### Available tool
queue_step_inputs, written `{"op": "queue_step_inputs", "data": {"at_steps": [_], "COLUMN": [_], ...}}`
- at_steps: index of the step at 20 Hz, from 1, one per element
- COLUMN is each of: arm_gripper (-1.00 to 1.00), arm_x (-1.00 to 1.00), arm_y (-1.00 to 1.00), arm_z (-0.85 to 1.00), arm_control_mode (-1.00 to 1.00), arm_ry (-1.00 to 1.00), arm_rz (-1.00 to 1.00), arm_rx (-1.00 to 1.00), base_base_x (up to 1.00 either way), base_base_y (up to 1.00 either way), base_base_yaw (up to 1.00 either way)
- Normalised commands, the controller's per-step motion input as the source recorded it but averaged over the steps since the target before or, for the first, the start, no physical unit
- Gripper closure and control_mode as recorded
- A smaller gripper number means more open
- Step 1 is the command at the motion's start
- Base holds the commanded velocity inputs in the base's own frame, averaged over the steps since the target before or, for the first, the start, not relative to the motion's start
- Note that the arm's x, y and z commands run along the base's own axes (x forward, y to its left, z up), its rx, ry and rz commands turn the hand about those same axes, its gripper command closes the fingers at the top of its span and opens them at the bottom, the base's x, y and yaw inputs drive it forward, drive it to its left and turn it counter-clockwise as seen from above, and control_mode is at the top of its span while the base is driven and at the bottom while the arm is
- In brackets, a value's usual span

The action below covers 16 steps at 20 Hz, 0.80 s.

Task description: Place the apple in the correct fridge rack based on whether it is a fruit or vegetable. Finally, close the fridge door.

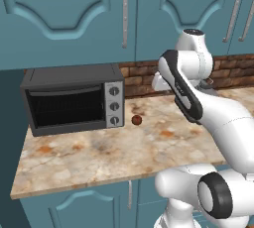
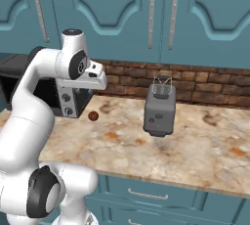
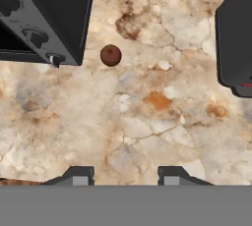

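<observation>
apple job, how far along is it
Nothing looks done yet. The apple sits untouched on the counter, just beside the toaster oven. In hand: the gripper hangs above the counter with its jaws open and empty, the apple ahead of them in the hand view. Left: grasp the apple, carry it to the fridge rack, then close the fridge door.

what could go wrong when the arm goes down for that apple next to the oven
1. The apple is a small smooth ball lying free on the counter, so a slightly off-centre pinch by the fingers could send it rolling.
2. It sits close to the toaster oven, near the knob corner, so one finger may clip the oven on the way down.
3. The gripper is high above the counter and off to one side of the apple, so it must realign first.
</observation>
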Motion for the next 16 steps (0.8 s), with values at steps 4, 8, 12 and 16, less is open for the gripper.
{"op": "queue_step_inputs", "data": {"at_steps": [4,8,12,16], "arm_gripper": [-1.00,-1.00,-1.00,-1.00], "arm_x": [-0.08,0.17,0.09,0.14], "arm_y": [0.03,0.19,0.20,0.00], "arm_z": [-0.15,-0.86,-0.99,-0.58], "arm_control_mode": [-1.00,-1.00,-1.00,-1.00], "arm_ry": [0.00,-0.03,-0.11,0.00], "arm_rz": [0.00,0.09,0.24,0.21], "arm_rx": [-0.01,-0.02,0.00,0.00], "base_base_x": [0.00,0.00,0.00,0.00], "base_base_y": [0.00,0.00,0.00,0.00], "base_base_yaw": [0.00,0.00,0.00,0.00]}}
